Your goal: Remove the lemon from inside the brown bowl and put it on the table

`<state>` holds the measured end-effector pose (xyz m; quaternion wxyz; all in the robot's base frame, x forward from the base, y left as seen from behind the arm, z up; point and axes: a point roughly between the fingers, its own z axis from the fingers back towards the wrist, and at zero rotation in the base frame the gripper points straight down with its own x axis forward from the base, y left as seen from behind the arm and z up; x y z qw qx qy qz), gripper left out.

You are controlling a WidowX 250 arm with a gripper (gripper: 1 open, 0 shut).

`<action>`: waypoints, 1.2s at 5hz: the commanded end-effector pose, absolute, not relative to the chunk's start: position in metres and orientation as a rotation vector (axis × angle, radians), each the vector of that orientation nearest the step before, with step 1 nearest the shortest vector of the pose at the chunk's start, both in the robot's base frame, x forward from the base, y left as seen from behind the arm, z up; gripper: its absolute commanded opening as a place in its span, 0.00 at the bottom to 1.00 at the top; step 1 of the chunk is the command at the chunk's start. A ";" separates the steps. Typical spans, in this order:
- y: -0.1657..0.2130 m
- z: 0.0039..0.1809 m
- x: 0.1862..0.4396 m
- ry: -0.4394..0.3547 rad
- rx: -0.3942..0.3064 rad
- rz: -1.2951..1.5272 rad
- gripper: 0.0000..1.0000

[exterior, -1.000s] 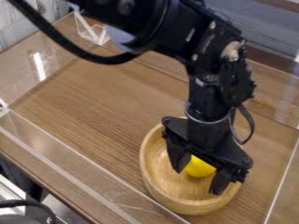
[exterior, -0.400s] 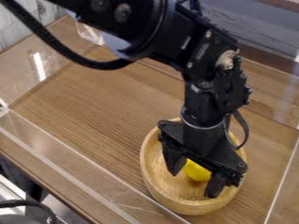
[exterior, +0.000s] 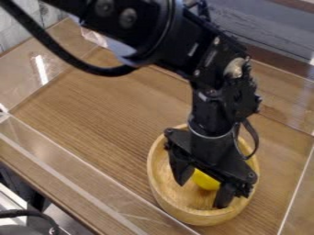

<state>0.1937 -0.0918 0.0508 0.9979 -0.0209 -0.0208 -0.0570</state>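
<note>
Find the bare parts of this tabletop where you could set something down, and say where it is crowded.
The table is bare left of the bowl, up to the clear side wall; another bare strip lies between the bowl and the right wall. It is crowded inside the bowl, where the open claw straddles the lemon.

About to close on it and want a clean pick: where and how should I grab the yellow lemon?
Grip the smooth yellow lemon around its rounded middle, from above. It lies inside the round light-brown wooden bowl, whose raised rim hinders a side approach; the open black pincer already straddles it.
</note>
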 end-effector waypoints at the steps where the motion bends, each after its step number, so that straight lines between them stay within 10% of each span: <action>1: -0.095 0.054 0.197 -0.071 -0.045 -0.127 1.00; 6: -0.093 0.047 0.200 -0.092 -0.028 -0.113 1.00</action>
